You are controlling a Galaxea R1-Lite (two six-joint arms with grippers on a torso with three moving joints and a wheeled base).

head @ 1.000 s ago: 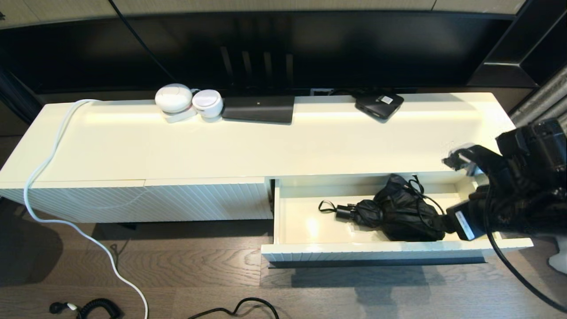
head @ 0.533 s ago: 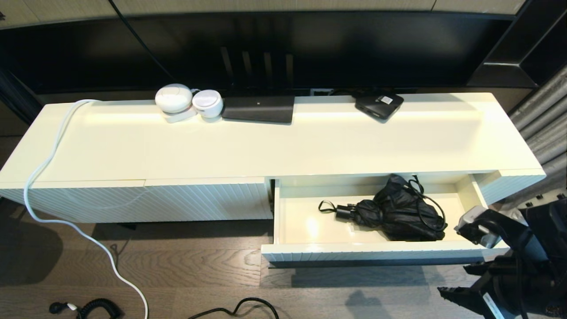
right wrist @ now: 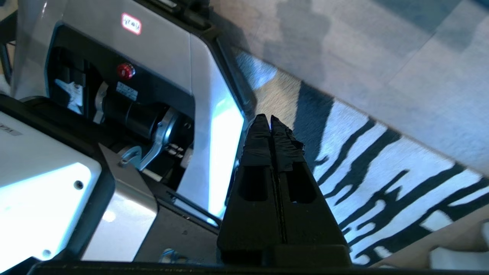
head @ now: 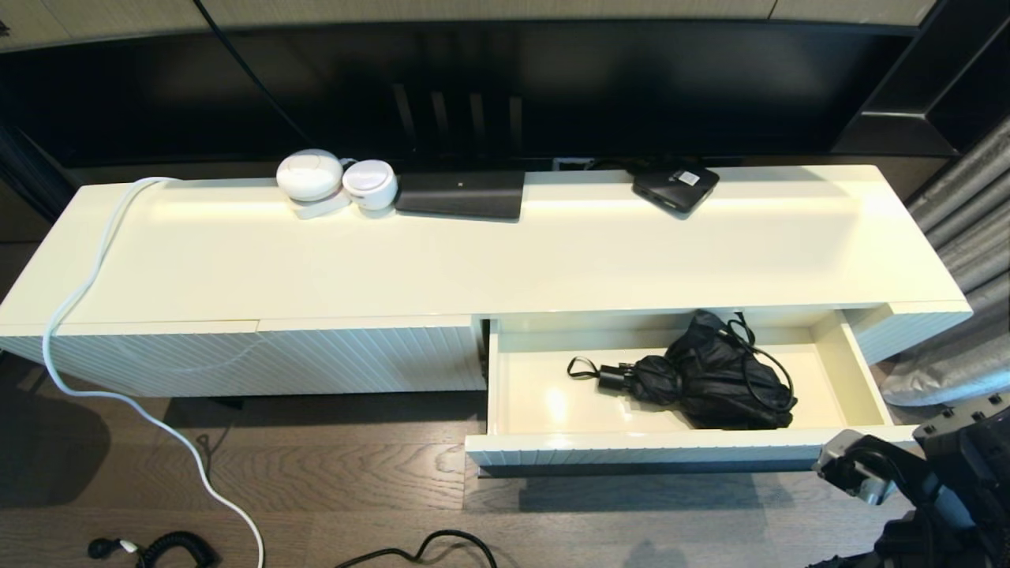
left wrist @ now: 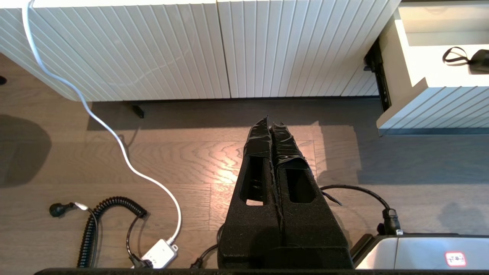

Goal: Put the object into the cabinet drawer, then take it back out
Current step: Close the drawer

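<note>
The cabinet drawer [head: 663, 456] stands pulled out at the right of the white cabinet, its cream inside showing. A black folded umbrella [head: 710, 379] lies in it towards the right, strap end pointing left, with nothing touching it. My right arm [head: 907, 481] hangs low past the drawer's front right corner. In the right wrist view my right gripper [right wrist: 266, 118] is shut and empty above a striped rug. My left gripper [left wrist: 272, 121] is shut and empty over the wood floor, left of the drawer's corner [left wrist: 435, 110].
Two handleless vertically ribbed doors fill the cabinet's left front. Two white round devices [head: 335, 180] and black boxes [head: 461, 193] sit along the top's back edge. A white cable [head: 118, 394] and a coiled black cord [left wrist: 95, 225] lie on the floor. My own base [right wrist: 114, 95] is beside the right gripper.
My right arm has pulled back from the umbrella's right end, out of the drawer and down to the lower right. The umbrella has stayed where it lay.
</note>
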